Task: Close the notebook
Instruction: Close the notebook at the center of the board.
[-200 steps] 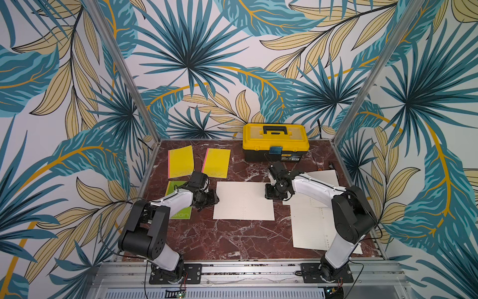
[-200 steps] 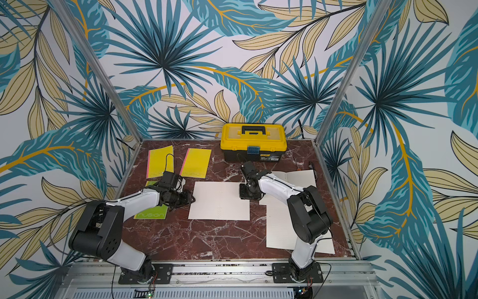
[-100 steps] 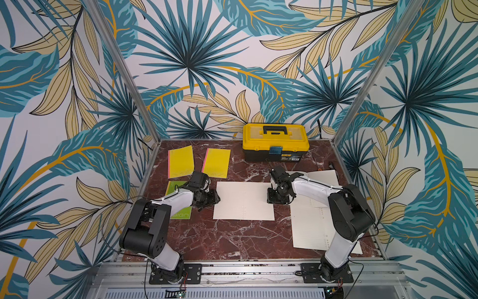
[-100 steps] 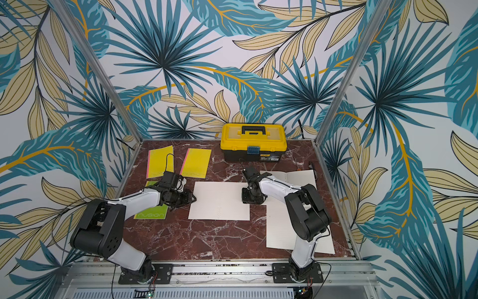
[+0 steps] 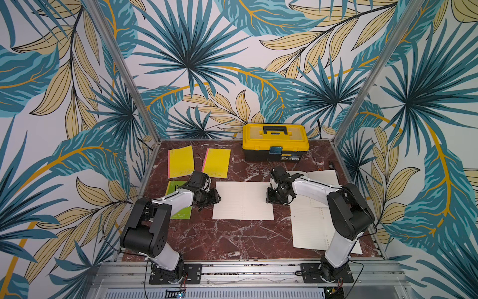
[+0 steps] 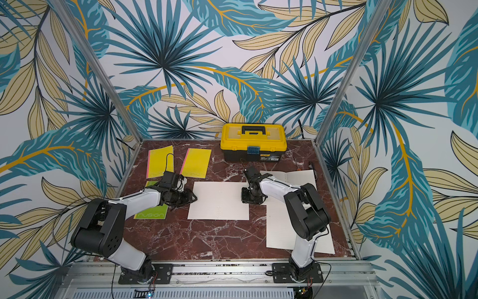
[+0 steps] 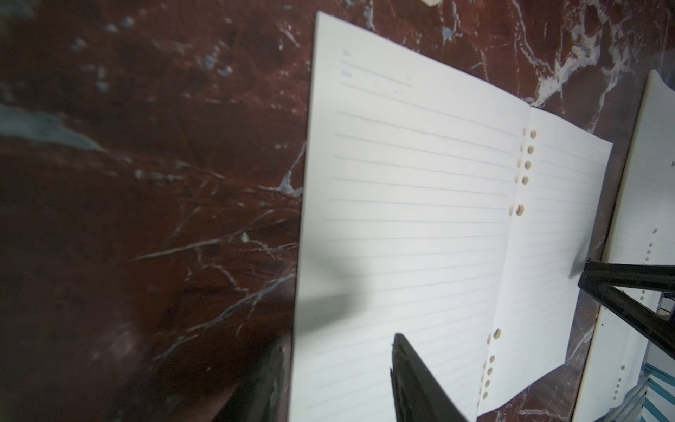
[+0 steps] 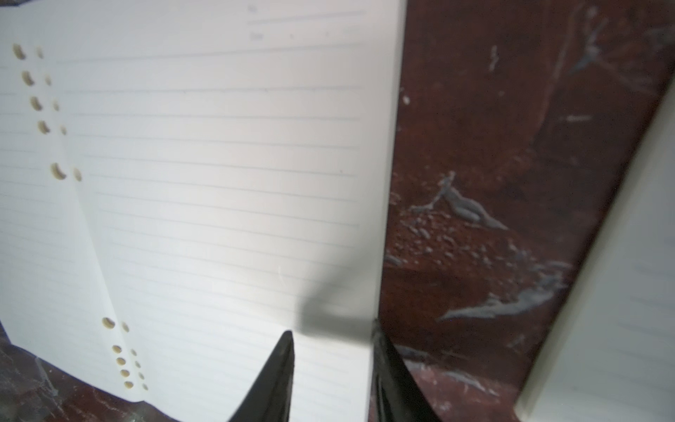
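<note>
Notebook (image 5: 243, 204) open flat; left end effector (image 5: 216, 200) and right end effector (image 5: 269, 200) part-open, straddling opposite page edges.

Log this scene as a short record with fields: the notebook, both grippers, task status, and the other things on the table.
notebook: open notebook lying flat mid-table, lined pages up
left gripper: jaws apart, straddling the page edge on its side
right gripper: jaws apart, one finger over the page, the other just off its edge
task status: not closed yet
other items: yellow toolbox at the back; two yellow notebooks, closed; green notebook partly under the left arm; second open notebook under the right arm
</note>
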Controlling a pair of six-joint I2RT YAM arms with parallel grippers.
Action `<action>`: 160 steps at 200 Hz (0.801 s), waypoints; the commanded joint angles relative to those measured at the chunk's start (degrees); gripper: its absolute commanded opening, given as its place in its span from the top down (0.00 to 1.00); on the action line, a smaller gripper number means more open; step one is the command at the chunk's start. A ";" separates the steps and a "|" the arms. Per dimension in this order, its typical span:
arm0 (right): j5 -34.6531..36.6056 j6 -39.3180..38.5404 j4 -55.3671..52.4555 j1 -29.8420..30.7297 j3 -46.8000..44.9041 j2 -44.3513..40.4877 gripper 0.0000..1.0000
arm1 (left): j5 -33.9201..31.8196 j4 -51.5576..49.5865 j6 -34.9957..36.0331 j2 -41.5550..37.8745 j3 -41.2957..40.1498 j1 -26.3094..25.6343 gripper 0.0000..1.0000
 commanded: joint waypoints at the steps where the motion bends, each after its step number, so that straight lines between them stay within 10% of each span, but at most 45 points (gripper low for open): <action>1: -2.05 1.49 1.62 0.06 -2.79 2.67 0.64 | 0.18 0.08 -0.16 2.02 -1.37 -0.33 0.51; 160: -5.86 3.28 6.18 0.59 -5.81 4.57 0.65 | 12.08 16.78 -4.05 3.05 -4.06 -6.88 0.50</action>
